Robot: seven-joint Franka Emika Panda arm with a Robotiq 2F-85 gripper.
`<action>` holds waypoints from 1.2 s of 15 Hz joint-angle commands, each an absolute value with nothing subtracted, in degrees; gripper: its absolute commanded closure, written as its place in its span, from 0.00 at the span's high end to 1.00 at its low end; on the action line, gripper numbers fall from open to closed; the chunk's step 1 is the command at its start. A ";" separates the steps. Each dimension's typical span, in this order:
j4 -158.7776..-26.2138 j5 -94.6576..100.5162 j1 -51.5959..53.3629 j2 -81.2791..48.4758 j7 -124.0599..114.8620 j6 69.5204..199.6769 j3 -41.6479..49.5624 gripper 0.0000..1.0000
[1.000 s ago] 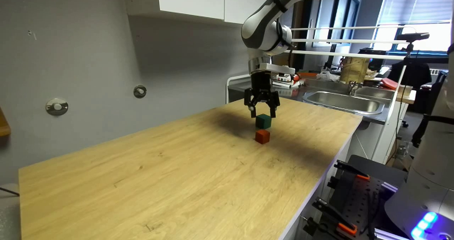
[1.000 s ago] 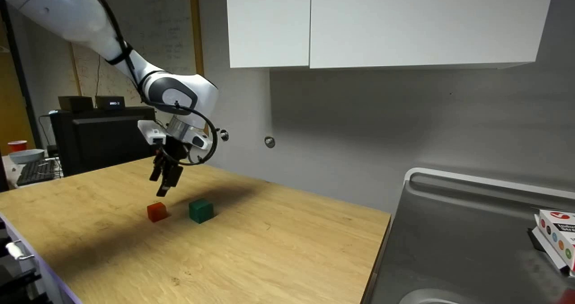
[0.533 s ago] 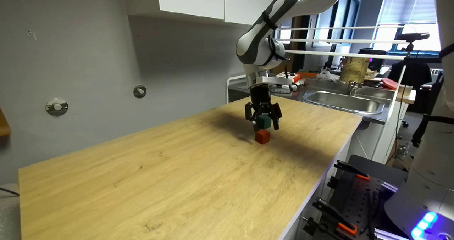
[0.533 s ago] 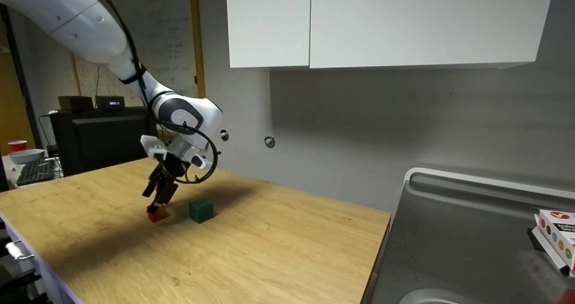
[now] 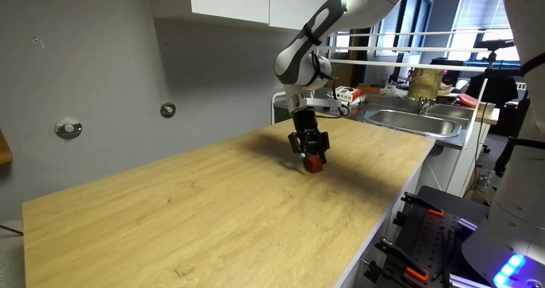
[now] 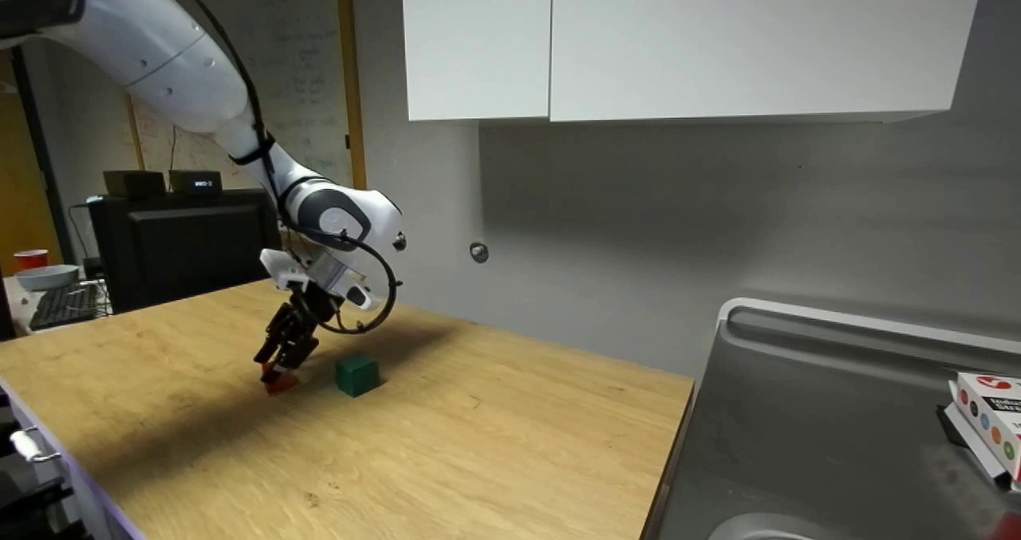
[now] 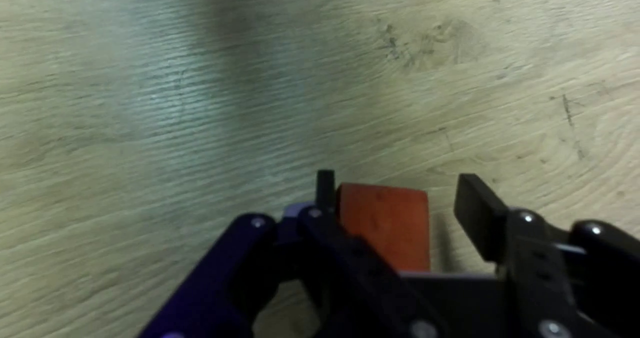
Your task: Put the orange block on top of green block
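Note:
The orange block rests on the wooden table between the fingers of my gripper. In the wrist view the left finger is right beside the block. A strip of bare wood separates the block from the right finger, so the jaws stand open around it. In an exterior view, the orange block is partly covered by the tilted black gripper. The green block sits apart on the table, to the right of the gripper there. In an exterior view the gripper hides it behind the orange block.
The wooden table runs along a grey wall, with a white cabinet overhead. A metal sink adjoins the table's far end. A white box lies on the metal counter. Clamps sit beside the robot base.
The arm has come down from above the blocks until its fingers flank the orange block. The jaws have narrowed. The green block, visible earlier in both exterior views, is now covered in an exterior view.

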State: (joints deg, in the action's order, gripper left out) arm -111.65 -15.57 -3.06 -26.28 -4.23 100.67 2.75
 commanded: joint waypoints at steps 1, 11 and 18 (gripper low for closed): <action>-106.70 -15.47 -2.84 -29.72 -5.33 98.22 1.88 0.36; -102.19 -10.34 -3.39 -25.68 -6.60 98.73 4.53 0.18; -98.27 -8.87 -6.79 -25.31 -6.24 98.16 7.07 0.18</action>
